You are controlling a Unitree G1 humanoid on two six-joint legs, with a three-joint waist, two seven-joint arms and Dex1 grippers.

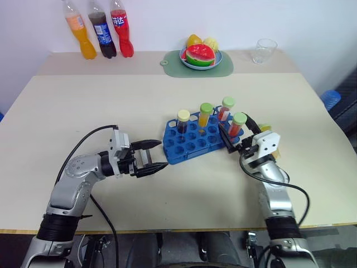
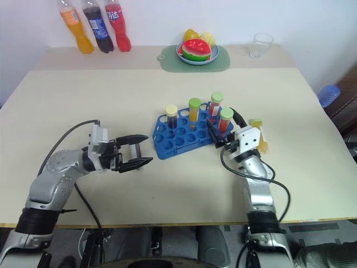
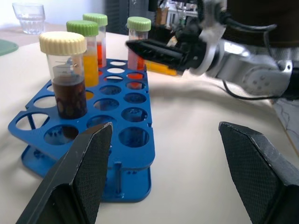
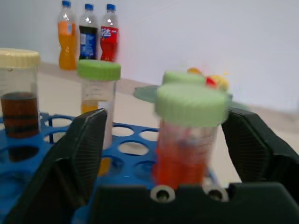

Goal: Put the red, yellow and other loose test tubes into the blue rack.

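Observation:
The blue rack (image 1: 192, 146) sits mid-table. Standing in it are a dark brown tube with a pale cap (image 1: 183, 120), a yellow-orange tube with a green cap (image 1: 206, 115) and a red tube with a green cap (image 1: 227, 108). A second red tube with a green cap (image 4: 186, 140) stands at the rack's right end, between the fingers of my open right gripper (image 1: 237, 129), with gaps on both sides. Another yellow-orange tube (image 2: 261, 139) lies on the table, partly hidden by my right hand. My left gripper (image 1: 162, 154) is open and empty, just left of the rack.
Three soda bottles (image 1: 103, 33) stand at the table's back left. A green mat (image 1: 170, 62) with a fruit plate (image 1: 217, 58) and a clear glass (image 1: 265, 50) sit along the back edge. A cable trails from each forearm.

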